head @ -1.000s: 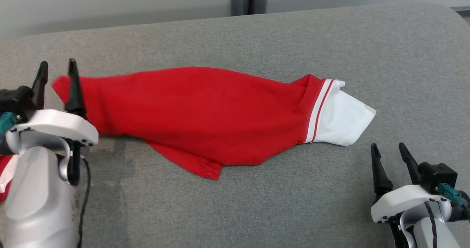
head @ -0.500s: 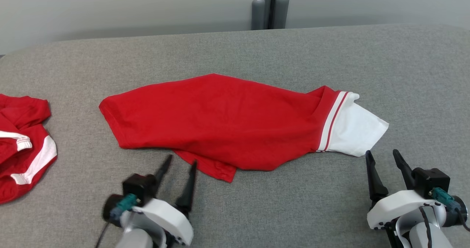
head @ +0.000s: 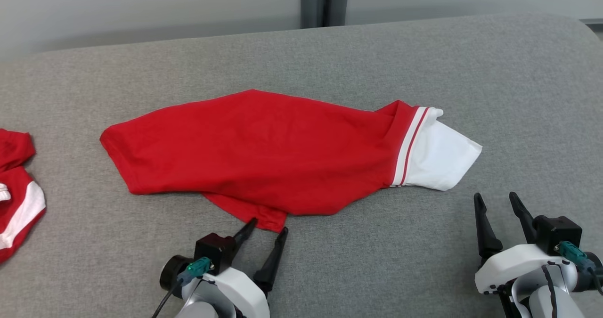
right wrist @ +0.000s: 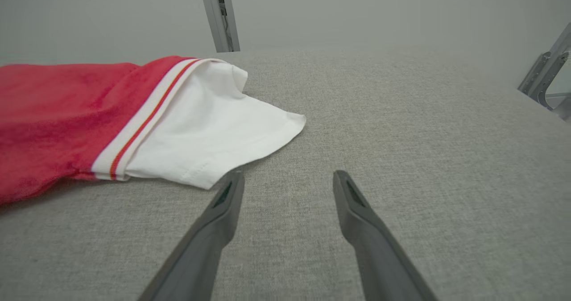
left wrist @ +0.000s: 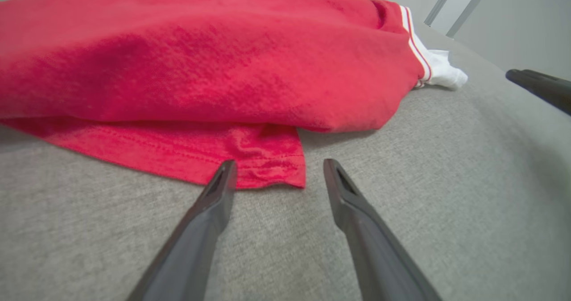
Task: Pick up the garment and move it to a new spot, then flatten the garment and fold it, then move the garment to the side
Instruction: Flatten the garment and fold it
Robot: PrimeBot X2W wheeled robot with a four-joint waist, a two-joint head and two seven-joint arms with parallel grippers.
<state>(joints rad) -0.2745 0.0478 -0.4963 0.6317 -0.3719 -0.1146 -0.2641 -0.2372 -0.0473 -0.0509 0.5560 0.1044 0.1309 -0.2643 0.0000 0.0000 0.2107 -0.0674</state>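
Your left gripper (head: 269, 224) sat low at 6 o'clock, fingers spread, empty, tips beside near hem corner of red garment (head: 264, 153). Your right gripper (head: 495, 195) was at 4 o'clock, fingers spread, empty, near white end (head: 440, 158). Red garment lay mid grey padded surface (head: 330, 54). Second red garment (head: 16, 200) lay at 9 o'clock edge. Grey posts (head: 325, 0) stood at 12.

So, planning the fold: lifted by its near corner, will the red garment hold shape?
Probably not: the red garment lies in soft overlapping layers, so likely hangs limp. Thin knit looks light; may drag on the grey surface.
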